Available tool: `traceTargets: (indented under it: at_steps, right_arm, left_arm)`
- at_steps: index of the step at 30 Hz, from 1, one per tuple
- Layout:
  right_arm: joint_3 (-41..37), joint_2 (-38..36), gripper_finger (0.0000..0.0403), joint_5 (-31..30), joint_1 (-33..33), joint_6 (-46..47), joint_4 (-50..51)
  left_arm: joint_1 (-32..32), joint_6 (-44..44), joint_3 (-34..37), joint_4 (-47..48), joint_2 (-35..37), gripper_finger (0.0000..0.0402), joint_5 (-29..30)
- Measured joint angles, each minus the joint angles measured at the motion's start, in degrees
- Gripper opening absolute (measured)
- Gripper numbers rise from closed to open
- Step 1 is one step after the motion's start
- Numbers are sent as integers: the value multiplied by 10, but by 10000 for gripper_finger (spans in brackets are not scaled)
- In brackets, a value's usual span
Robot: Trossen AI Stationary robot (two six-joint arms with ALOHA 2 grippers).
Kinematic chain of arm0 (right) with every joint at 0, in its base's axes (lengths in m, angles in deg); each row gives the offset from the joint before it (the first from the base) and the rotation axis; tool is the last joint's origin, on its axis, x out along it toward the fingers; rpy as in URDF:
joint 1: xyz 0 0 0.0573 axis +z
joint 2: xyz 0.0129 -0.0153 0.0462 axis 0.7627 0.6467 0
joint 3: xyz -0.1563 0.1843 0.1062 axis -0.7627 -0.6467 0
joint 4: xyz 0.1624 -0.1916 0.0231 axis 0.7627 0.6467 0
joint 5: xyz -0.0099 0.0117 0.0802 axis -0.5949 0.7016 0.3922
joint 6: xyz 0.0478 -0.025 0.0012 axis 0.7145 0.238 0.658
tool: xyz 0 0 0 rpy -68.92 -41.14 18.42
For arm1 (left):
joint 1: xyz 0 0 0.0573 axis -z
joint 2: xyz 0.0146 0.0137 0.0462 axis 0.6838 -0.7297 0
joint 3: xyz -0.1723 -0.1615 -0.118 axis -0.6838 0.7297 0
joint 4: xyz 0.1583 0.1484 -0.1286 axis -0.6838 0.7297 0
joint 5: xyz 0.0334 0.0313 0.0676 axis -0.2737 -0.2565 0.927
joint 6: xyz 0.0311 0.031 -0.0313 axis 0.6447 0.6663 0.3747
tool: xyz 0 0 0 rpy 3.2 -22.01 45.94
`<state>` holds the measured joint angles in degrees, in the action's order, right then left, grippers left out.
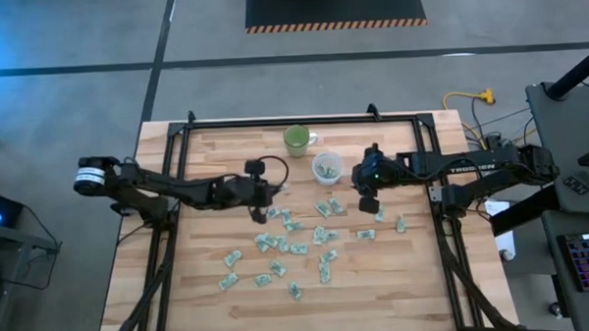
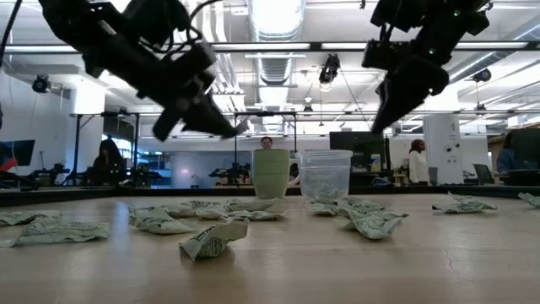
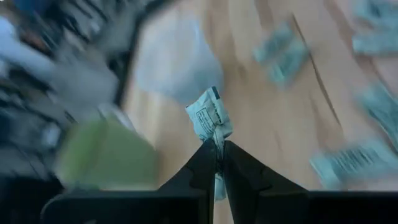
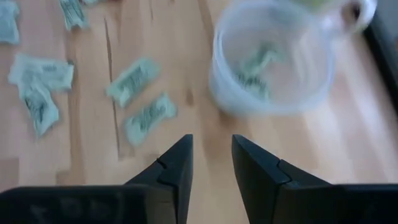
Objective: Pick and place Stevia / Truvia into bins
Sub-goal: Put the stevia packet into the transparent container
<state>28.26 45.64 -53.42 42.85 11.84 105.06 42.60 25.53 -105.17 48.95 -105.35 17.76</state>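
In the left wrist view the clear cup [image 3: 174,59], green mug [image 3: 102,155] and loose sachets [image 3: 283,53] are smeared by blur. The pinched sachet [image 3: 210,118] is partly hidden by the jaws. Print on all sachets is unreadable.

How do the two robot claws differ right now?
The left gripper is pinched shut on a sachet; the right gripper is open and holds nothing. Seen from above, the left gripper sits left of the clear cup, while the right gripper sits to the cup's right. Both hang above the wooden table, off its surface, with dark fingers.
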Motion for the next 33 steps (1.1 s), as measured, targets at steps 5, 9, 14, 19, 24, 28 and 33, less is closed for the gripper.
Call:
traceTargets:
  at_steps: [5,9,14,19,24,28,33]
  right_arm:
    - [-5,0,90,0,0,90,74]
    - [-21,0,83,1,0,129,91]
    - [-48,0,77,6,8,159,94]
    - [-68,1,72,6,22,180,91]
    - [-73,1,75,5,37,183,89]
    - [-73,1,79,5,45,185,85]
    - [-73,1,76,5,51,186,79]
  left_arm:
    - [-9,91,0,-136,-39,11,1]
    - [-24,122,-16,-218,-96,11,-1]
    - [-43,141,-74,-224,-168,11,-1]
    - [-55,142,-144,-220,-223,11,-1]
    - [-67,142,-214,-163,-255,11,-2]
    - [-79,134,-265,-99,-273,11,-2]
    - [-91,111,-309,-35,-281,11,-3]
